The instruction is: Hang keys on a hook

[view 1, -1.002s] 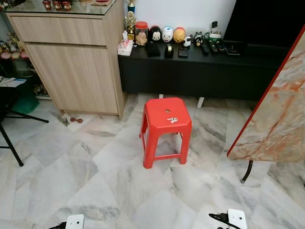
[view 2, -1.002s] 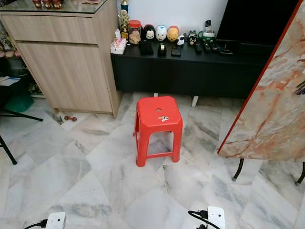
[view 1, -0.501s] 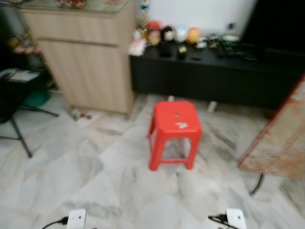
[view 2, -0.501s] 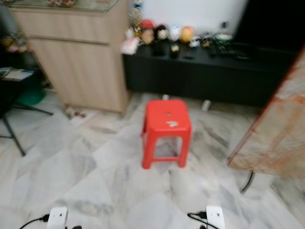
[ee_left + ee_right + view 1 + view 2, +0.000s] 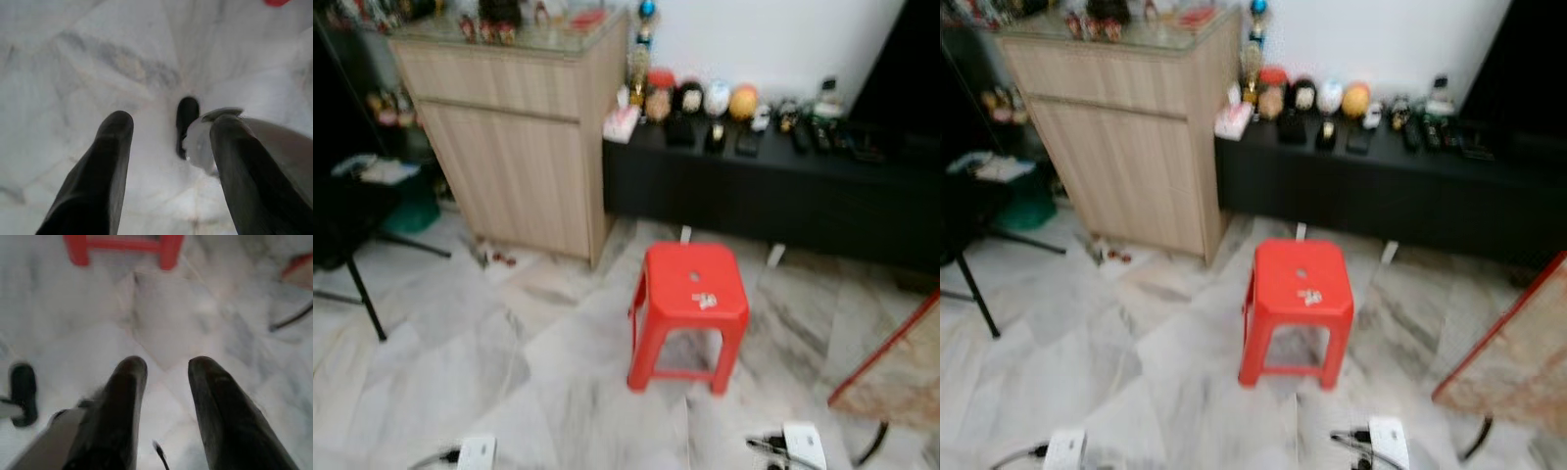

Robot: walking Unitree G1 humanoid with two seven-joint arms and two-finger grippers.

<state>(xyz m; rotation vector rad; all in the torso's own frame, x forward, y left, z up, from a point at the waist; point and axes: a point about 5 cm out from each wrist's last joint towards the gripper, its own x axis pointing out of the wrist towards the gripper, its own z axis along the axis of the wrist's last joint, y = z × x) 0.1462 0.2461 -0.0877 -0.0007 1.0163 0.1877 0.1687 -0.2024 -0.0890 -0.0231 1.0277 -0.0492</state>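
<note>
- Keys, probably, lie on red stool; view blurred.
- Left hand and right hand spread, empty, over floor.
- Risk: a blurred approach could knock the keys off the stool.

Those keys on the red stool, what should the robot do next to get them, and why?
Probably step closer to the red stool. The keys lie on its seat, well ahead of the robot, while the left gripper and right gripper both hang open over bare marble floor, holding nothing. A reach from here looks too far.
</note>
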